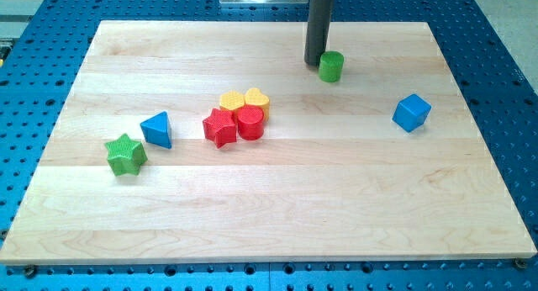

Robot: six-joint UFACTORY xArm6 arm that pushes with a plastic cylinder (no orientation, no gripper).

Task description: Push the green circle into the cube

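The green circle (331, 66) stands near the view's top, right of centre, on the wooden board (336, 198). My tip (315, 63) rests just to its left, touching or nearly touching it. The blue cube (411, 113) sits lower and to the right of the green circle, well apart from it.
A cluster left of centre holds a yellow hexagon (233, 100), a yellow heart (256, 98), a red star (220, 127) and a red circle (250, 123). A blue triangle (157, 129) and a green star (126, 154) lie further left. A blue perforated table surrounds the board.
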